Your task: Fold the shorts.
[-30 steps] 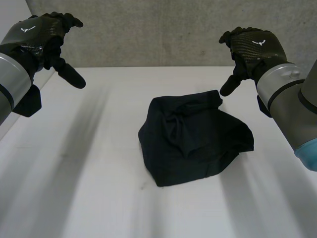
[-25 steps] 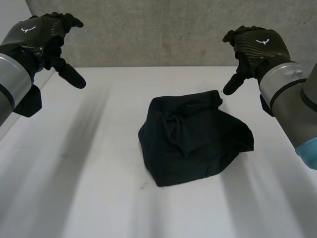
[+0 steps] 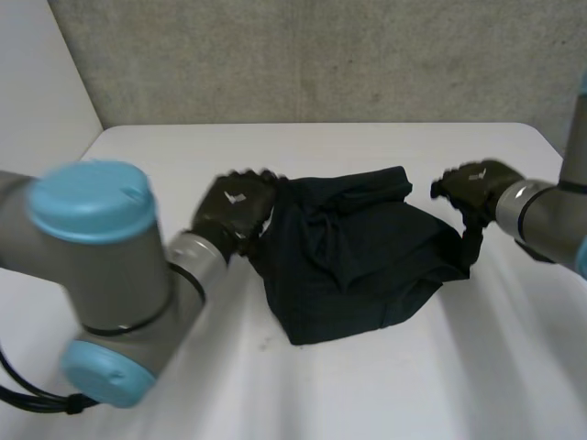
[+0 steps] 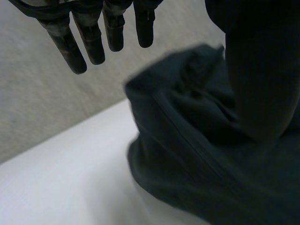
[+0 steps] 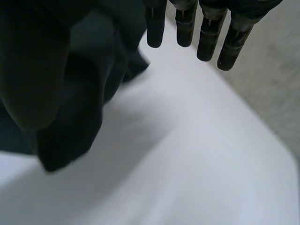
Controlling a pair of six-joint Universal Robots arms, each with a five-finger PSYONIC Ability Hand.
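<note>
A: What lies nearest us?

B: Bare table along its near edge, with the left arm reaching over it on the left. Past that are the shorts, a dark crumpled heap about the middle of the table, with layers lapped over one another.

A: How will they handle?

B: Soft, light and limp, I'd say. They'll sag and drag rather than keep a shape. They don't look slippery or fragile. I'd take hold at a firm edge, and the thick rolled band on the far side looks best. They should be spread flat before any fold.

A: And the hands?

B: The left hand is at the heap's left edge and the right hand at its right edge. The left's fingers are straight and apart from the thumb, holding nothing, and the right's are the same. I can't tell whether either hand touches the cloth.

A: Beyond that?

B: More bare table to its far edge, then a grey wall.
</note>
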